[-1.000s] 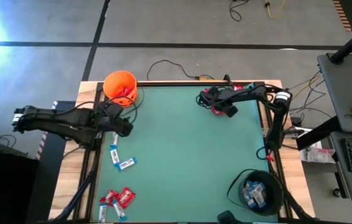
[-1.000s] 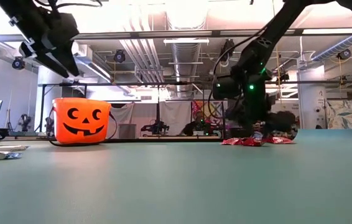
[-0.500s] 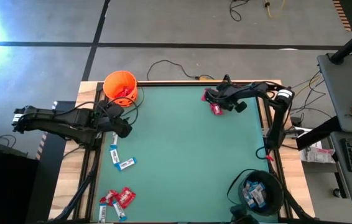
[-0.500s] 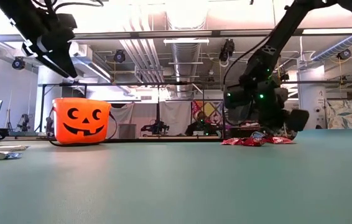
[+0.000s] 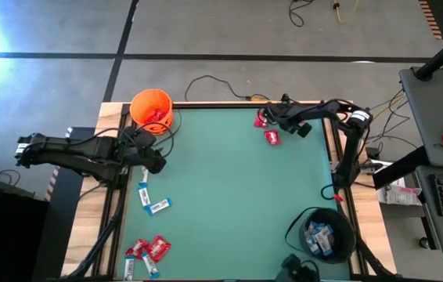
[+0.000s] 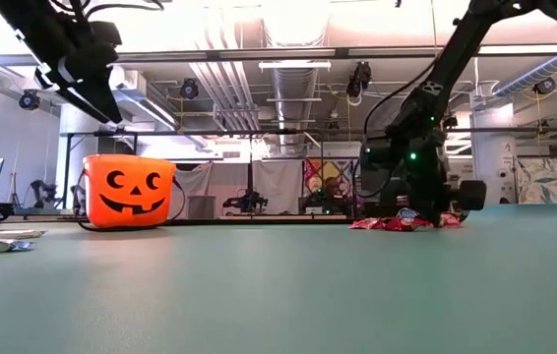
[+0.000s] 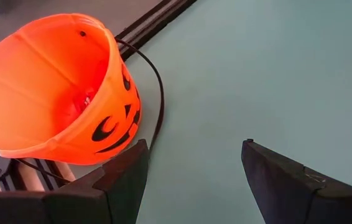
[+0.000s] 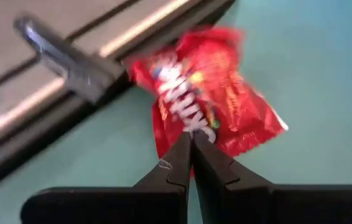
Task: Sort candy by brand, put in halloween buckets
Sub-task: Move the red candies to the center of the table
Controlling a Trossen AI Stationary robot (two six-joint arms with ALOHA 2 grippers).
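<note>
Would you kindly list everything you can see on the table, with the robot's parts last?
orange bucket: one, orange, far left corner, red candy inside.
black bucket: one, black, near right corner, blue-and-white candy inside.
red packets: two, red, far right corner; several more, near left corner.
blue-and-white bars: three, left edge; a few more, near left corner.
left end effector: open, beside the orange bucket.
right end effector: shut, tips at a red packet.

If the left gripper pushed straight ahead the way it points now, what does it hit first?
Likely bare green table: the left gripper stands open, aimed at the mat, with the orange bucket just off to one side. Depth is unclear.
</note>
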